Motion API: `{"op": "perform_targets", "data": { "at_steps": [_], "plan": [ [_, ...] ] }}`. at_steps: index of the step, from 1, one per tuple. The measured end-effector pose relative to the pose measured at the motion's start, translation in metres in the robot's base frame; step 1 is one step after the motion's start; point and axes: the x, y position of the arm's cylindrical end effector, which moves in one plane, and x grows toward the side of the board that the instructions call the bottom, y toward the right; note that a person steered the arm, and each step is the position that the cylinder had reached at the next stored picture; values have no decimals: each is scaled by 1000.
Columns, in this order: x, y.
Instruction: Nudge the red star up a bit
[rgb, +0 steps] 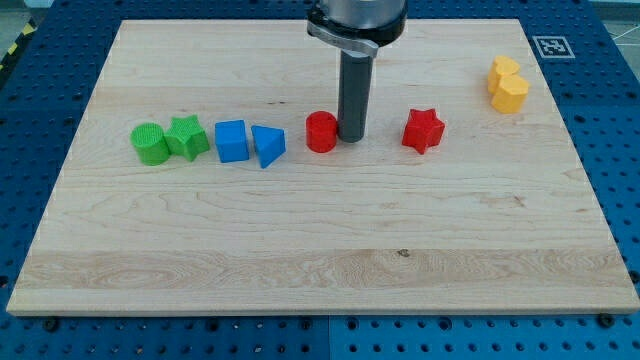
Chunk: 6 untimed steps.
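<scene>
The red star (423, 130) lies on the wooden board right of the middle. My tip (351, 137) rests on the board to the star's left, with a clear gap between them. The tip touches or nearly touches the right side of a red cylinder (321, 132). The dark rod rises straight up from the tip to the arm's mount at the view's top.
A row at the left holds a green cylinder (149, 144), a green star (187, 138), a blue cube (231, 141) and a blue triangular block (267, 146). Two yellow blocks (507, 85) sit at the top right. The wooden board (320, 260) lies on a blue perforated table.
</scene>
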Motion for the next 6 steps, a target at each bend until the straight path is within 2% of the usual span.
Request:
{"op": "perform_targets", "data": {
  "at_steps": [2, 3, 5, 6],
  "plan": [
    [2, -19],
    [-19, 12],
    [36, 82],
    [38, 132]
  ]
}}
